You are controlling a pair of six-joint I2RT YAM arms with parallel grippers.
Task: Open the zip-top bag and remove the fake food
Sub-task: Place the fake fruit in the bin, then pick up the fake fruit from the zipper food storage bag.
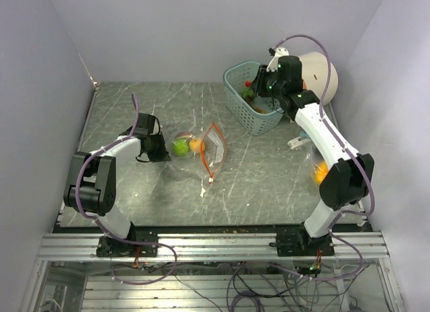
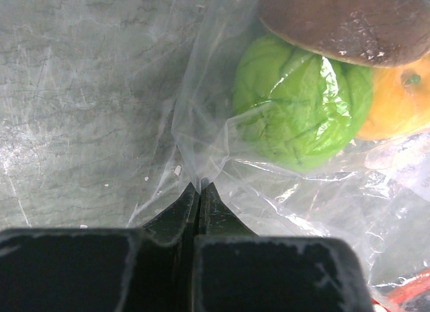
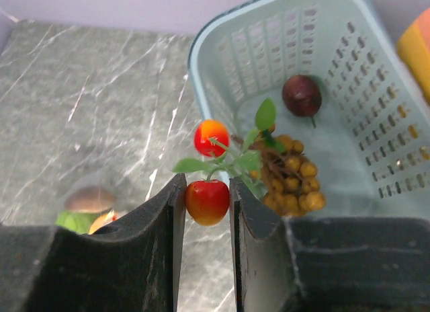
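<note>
The clear zip-top bag (image 1: 205, 150) lies on the table's middle with its orange zip edge to the right. Inside it are a green cabbage-like ball (image 2: 299, 110), a brown mushroom cap (image 2: 349, 23) and an orange fruit (image 2: 396, 103). My left gripper (image 2: 199, 187) is shut on a fold of the bag's film at its left end. My right gripper (image 3: 207, 198) is shut on a red cherry (image 3: 207, 202) of a leafy cherry sprig (image 3: 232, 157) and holds it above the left part of the teal basket (image 1: 235, 90).
The basket (image 3: 376, 124) holds a yellow berry cluster (image 3: 292, 177) and a dark purple fruit (image 3: 301, 95). A big cream cylinder (image 1: 321, 73) stands behind it at the back right. An orange item (image 1: 321, 171) lies by the right arm. Walls close in on both sides.
</note>
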